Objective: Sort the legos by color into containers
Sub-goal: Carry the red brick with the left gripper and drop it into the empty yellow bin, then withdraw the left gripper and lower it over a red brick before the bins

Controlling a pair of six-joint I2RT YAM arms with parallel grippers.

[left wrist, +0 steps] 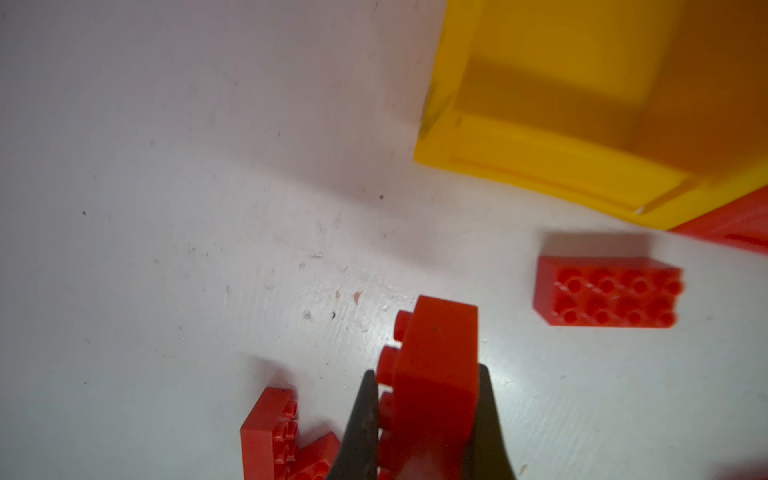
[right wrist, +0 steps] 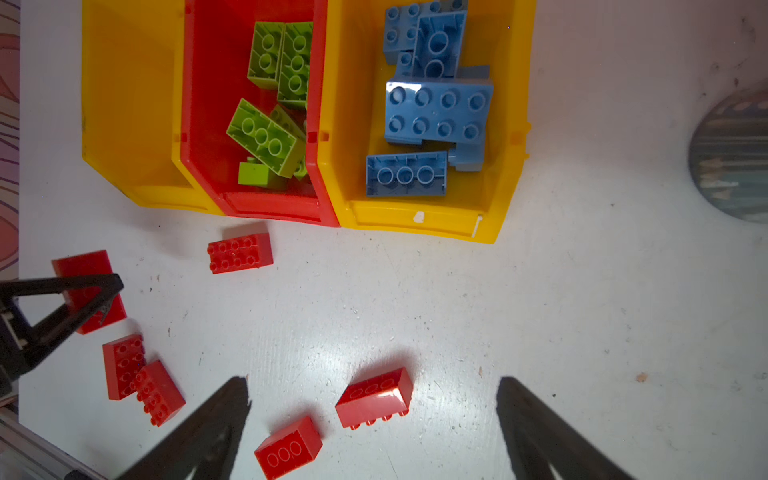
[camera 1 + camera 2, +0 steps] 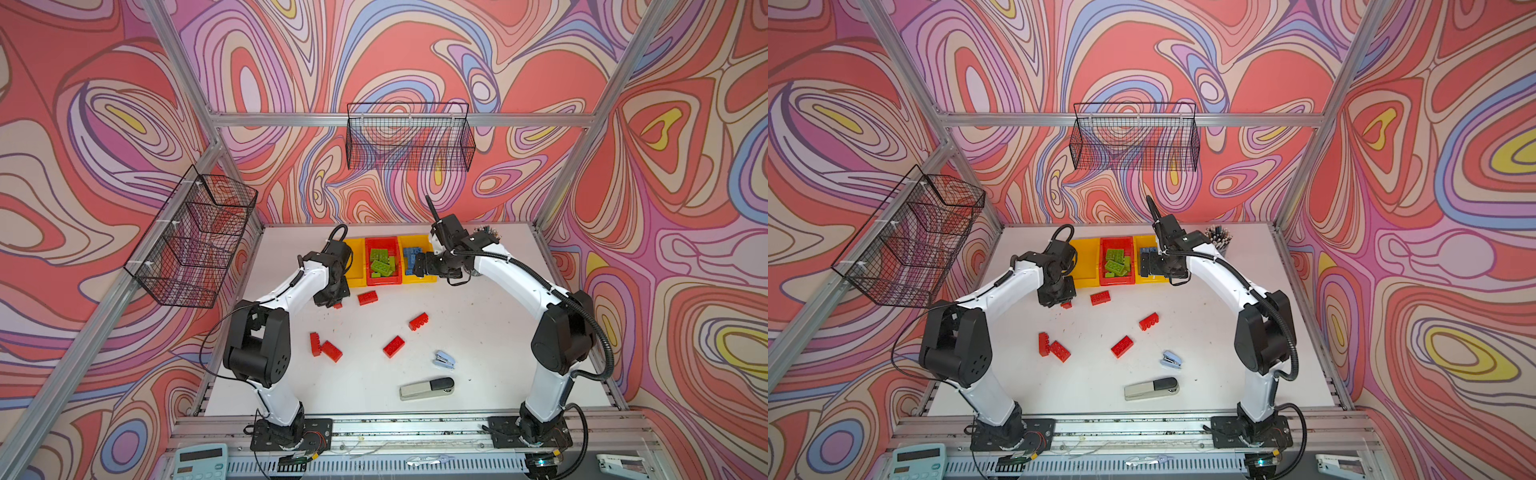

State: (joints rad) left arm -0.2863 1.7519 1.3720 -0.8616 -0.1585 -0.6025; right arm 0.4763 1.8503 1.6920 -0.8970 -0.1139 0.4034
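1. Five loose red studded plastic bricks (image 3: pixel 394 346) lie scattered mid-way across the white table (image 3: pixel 478 332).
2. Farther left, the left gripper (image 1: pixel 426 374) is clamped on a sixth red brick (image 1: pixel 436 345), just near of the left yellow plastic bin (image 1: pixel 540 166).
3. Beyond, the red middle bin (image 3: pixel 384 281) holds lime green bricks (image 3: pixel 380 262); the right yellow bin (image 3: pixel 424 277) holds blue bricks (image 3: pixel 411 252).
4. Near that bin, the right gripper (image 2: pixel 372 380) hangs with jaws spread wide, gripping nothing.

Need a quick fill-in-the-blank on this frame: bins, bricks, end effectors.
1. The red bin holds only ___ bricks.
2. The bin holding the blue bricks is ___.
3. The left end effector is shut on a ___ brick.
4. ___ red bricks lie loose on the table.
Missing: green, yellow, red, five.
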